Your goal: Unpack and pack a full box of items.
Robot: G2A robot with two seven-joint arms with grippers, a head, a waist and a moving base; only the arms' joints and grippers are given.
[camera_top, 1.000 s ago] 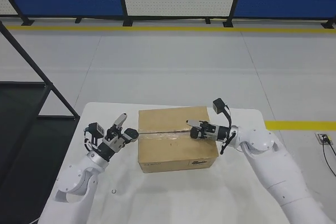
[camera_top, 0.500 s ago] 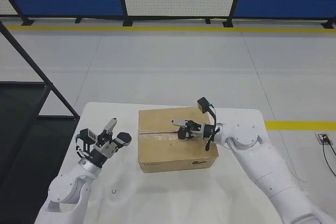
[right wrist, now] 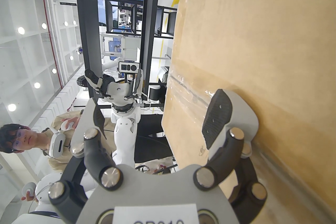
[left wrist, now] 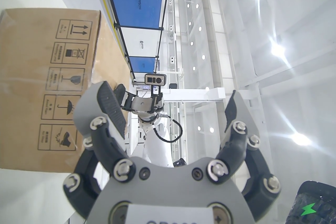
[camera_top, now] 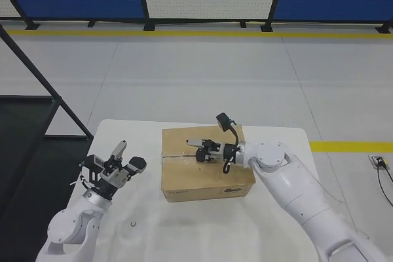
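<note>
On table [camera_top: 203, 226]: one box [camera_top: 196, 180]; right fingers [camera_top: 194, 141] over it, left fingers [camera_top: 120, 149] beside.

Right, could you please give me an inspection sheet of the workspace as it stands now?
Surface: white table, carrying the box.
Job's things: cardboard box closed, with clear tape along its top seam.
Clutter: small ring on the table, apart from the box.
Grippers: right gripper open, fingers over the box top by the tape, contact unclear; left gripper open, held off the box's left end.
Cables: black wrist cable looped on the right arm; floor cable to the right of the table.
Surroundings: black frame to the left, blue panels and yellow floor line behind.
</note>
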